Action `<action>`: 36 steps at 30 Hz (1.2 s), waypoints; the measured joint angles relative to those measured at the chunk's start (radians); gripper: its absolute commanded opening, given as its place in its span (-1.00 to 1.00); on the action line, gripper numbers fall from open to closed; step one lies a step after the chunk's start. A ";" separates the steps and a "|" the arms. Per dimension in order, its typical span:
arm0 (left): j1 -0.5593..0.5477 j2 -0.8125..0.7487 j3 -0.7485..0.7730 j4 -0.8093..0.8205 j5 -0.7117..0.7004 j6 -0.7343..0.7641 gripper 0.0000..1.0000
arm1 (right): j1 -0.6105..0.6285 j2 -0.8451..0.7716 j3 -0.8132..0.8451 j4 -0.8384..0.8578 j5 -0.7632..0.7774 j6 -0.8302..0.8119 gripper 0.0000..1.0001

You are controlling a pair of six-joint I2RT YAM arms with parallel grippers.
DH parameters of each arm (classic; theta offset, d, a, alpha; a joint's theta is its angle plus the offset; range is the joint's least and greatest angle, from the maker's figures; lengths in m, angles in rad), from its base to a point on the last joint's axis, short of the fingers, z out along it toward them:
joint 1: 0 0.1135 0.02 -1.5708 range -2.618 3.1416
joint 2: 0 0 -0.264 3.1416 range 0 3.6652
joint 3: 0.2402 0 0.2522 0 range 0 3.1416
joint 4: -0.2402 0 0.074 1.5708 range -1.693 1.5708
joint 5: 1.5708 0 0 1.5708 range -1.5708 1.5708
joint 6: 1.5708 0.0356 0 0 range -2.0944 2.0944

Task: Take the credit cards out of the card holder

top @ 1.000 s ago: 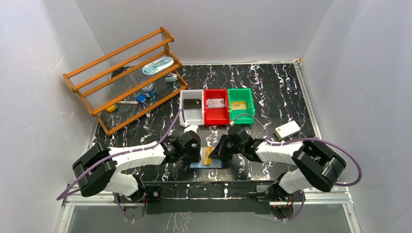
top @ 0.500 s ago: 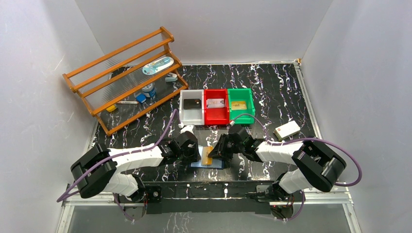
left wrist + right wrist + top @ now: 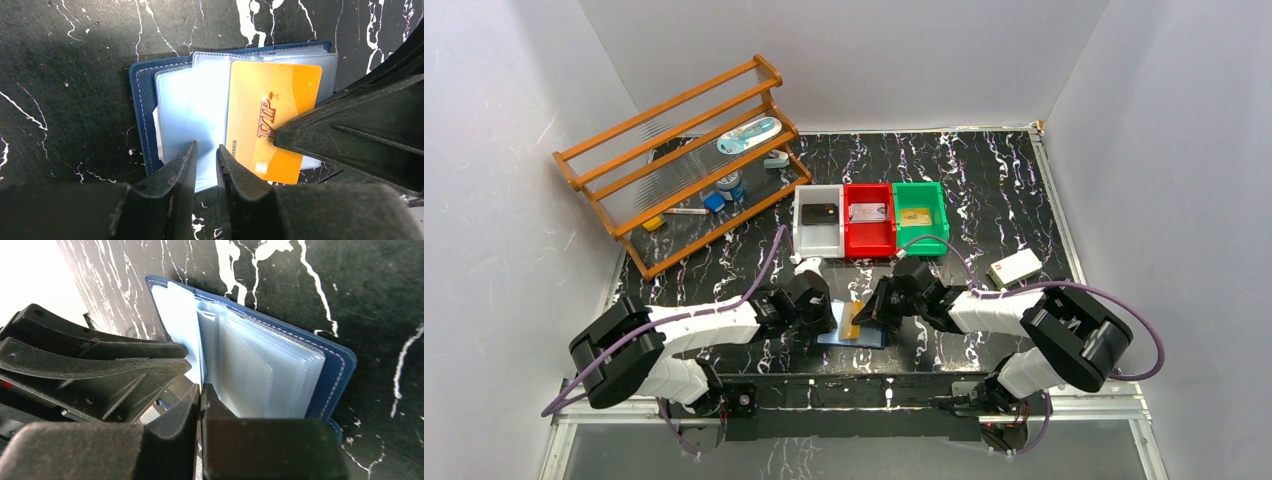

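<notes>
Not much has moved for you in the last second. In the top view your left gripper [image 3: 812,300] has barely moved. The right gripper [image 3: 886,300] has crept in only slightly. The gold card [image 3: 265,95] sits where it was, lying across the clear sleeves of the card holder [image 3: 142,100], which is spread open on the tabletop [image 3: 984,190] just in front of the arm bases.

Your right fingers are clenched to a thin seam in their own camera. From the left wrist their tip sits right on the card's edge beside the "VIP" lettering, so I read that as a pinch on the gold card. Your left fingers are nearly together over the sleeves with a slim gap. I cannot tell whether they nip a sleeve or only hover there.

So this card is loose but not yet clear of the holder. Three cards already lie in the white bin [image 3: 804,238], red bin [image 3: 869,243] and green bin [image 3: 921,243].
</notes>
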 measured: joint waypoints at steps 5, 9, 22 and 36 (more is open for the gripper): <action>0.000 -0.006 -0.007 0.007 -0.004 -0.010 -0.61 | -0.001 -0.052 -0.001 -0.052 0.018 -0.012 -0.91; 0.000 -0.011 -0.010 0.007 -0.006 -0.011 -0.62 | -0.007 -0.122 -0.026 -0.081 0.031 -0.018 -0.93; 0.000 -0.099 -0.039 -0.053 -0.016 0.009 -0.34 | -0.019 -0.191 -0.035 -0.138 0.053 -0.054 -1.00; 0.037 -0.246 0.012 -0.210 -0.061 0.118 -0.12 | -0.020 -0.309 0.077 -0.252 0.106 -0.354 -1.00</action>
